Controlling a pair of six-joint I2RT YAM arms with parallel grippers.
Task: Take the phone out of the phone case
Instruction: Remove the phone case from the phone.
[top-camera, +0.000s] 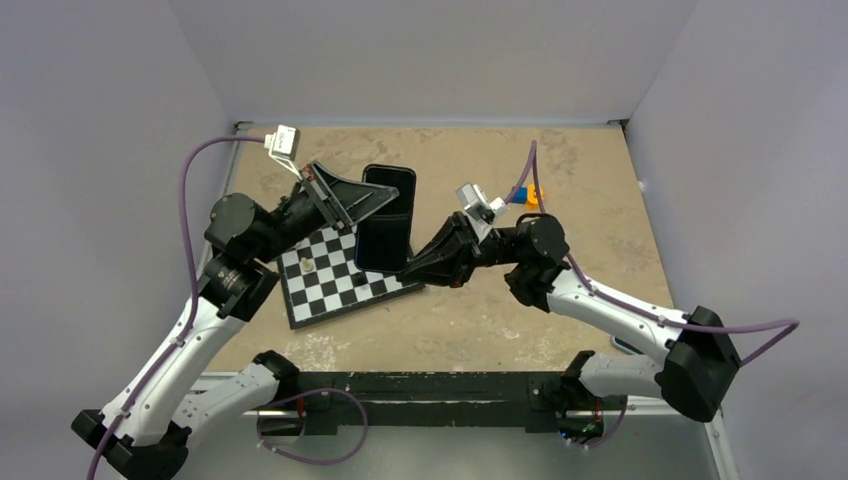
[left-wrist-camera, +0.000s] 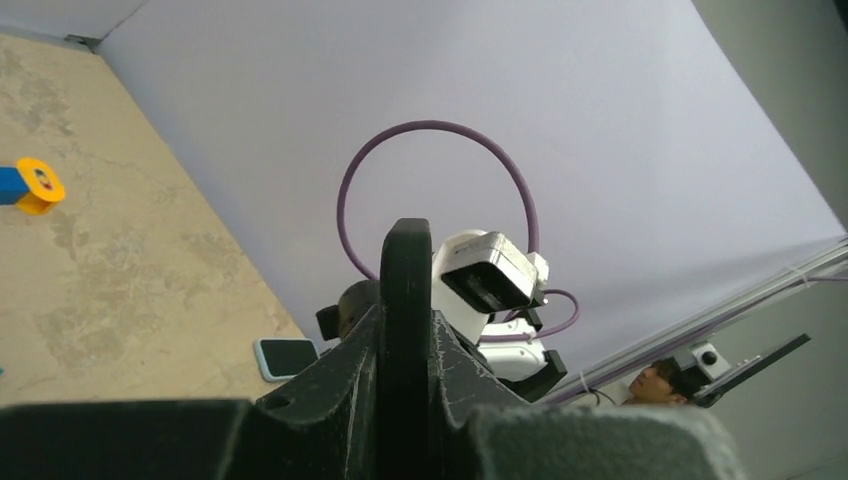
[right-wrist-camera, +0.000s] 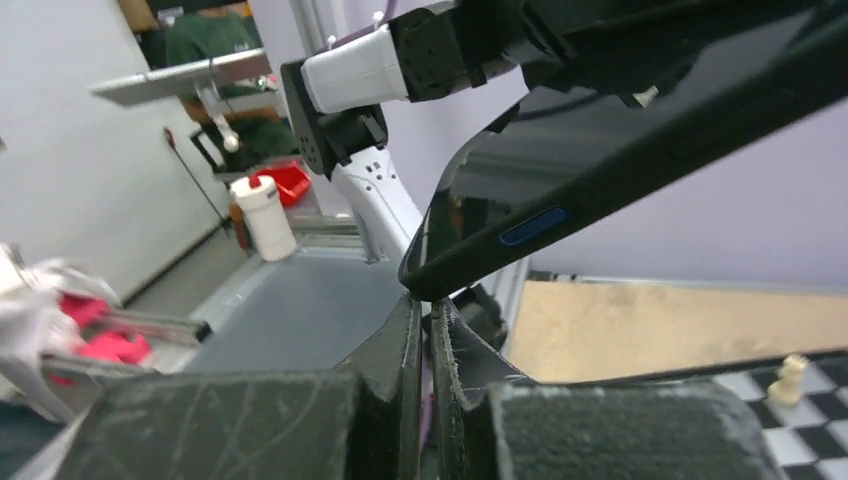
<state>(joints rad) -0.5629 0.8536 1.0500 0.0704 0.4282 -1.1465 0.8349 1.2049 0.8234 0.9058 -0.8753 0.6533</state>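
Closest to the lens in your right wrist view, the right gripper (right-wrist-camera: 425, 303) has its fingers drawn almost together, a sliver apart, pinching the very lowest corner of the phone case (right-wrist-camera: 640, 168). The case is held up on edge, tilted, over the far side of the chessboard (top-camera: 335, 285). Going by the glossy face and the blue side button (right-wrist-camera: 535, 225), you should reckon the phone (right-wrist-camera: 520, 150) is seated inside it and not yet freed. Higher up, your left gripper (left-wrist-camera: 405, 318) is clamped tight across the case's thin edge, carrying its weight. A pale pawn (top-camera: 303, 266) stands on the board's near-left squares, an orange-and-blue toy (top-camera: 530, 196) sits beyond the right arm, and a pale-rimmed slab (left-wrist-camera: 287, 358) lies flat on the table (top-camera: 480, 310) by the right wall, well apart. Watch that right pinch: it is shallow and on a rounded corner, so a pull could slide it straight off. If it has caught the phone's edge along with the case lip, peeling will only drag both. Your left clamp looks to squeeze phone and shell together, which would fight any separation. Should the phone pop out suddenly, nothing is under it but the board, and it could fall and knock the pawn
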